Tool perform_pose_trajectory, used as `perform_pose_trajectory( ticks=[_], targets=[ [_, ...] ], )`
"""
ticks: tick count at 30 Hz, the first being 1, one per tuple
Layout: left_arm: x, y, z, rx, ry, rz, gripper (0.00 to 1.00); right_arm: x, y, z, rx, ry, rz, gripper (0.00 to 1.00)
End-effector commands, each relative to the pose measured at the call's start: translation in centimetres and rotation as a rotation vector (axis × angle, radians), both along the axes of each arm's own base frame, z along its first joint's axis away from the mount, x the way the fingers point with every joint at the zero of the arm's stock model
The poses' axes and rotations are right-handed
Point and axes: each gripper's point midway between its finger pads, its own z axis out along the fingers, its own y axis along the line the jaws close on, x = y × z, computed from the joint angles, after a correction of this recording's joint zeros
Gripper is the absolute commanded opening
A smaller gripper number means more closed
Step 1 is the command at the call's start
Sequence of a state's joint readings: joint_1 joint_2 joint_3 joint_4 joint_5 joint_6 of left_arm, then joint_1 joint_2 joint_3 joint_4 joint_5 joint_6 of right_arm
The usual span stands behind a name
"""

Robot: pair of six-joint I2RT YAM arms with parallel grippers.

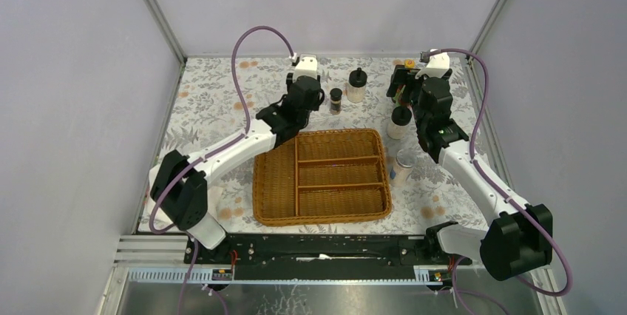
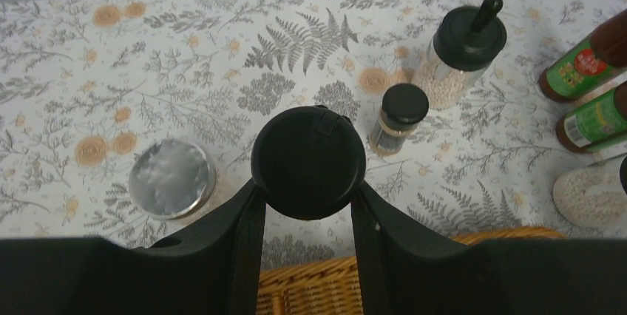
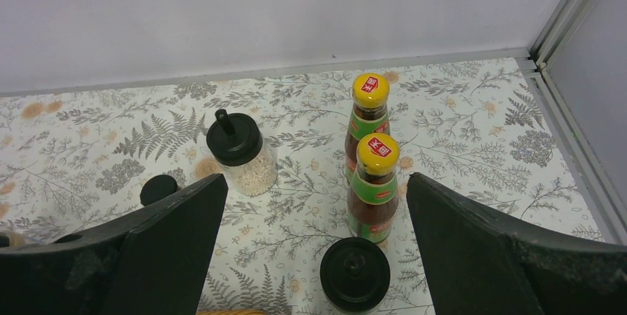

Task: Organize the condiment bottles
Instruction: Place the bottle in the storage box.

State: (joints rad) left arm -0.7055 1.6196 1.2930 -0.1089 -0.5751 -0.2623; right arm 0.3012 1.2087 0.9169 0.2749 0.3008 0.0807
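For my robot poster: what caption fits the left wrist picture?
Left gripper holds a black-capped jar, a silver-lidded shaker nearby.

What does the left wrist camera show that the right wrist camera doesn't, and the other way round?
Only the left wrist view: the black-capped jar clamped in the left gripper, and a silver-lidded shaker. Only the right wrist view: the yellow caps of the two red-green bottles, framed by the open right gripper. Both: those bottles, the cream jar with its knobbed lid, and a small dark jar.
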Motion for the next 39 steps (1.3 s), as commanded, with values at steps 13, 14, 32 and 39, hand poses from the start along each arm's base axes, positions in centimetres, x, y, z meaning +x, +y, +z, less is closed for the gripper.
perform_pose_trajectory(
  ticks=[13, 14, 32, 39],
  targets=[
    [-5.7, -1.0, -1.4, -0.032, -0.004, 0.025, 0.20, -0.7, 0.6, 1.6, 0.035, -0.058, 0.025, 1.00],
    [-6.0, -1.0, -1.6, -0.035, -0.001, 0.028, 0.20, -0.7, 0.6, 1.6, 0.037, -0.058, 0.024, 1.00],
    [-10.2, -1.9, -6.0, -0.024, 0.043, 0.026, 0.18, -0.9, 0.8, 0.6, 0.043, -0.044, 0.037, 1.00],
    [-10.5, -1.6, -7.0, -0.038, 0.032, 0.035, 0.17, -0.9, 0.9, 0.5, 0.044, -0.045, 0.043, 1.00]
  ],
)
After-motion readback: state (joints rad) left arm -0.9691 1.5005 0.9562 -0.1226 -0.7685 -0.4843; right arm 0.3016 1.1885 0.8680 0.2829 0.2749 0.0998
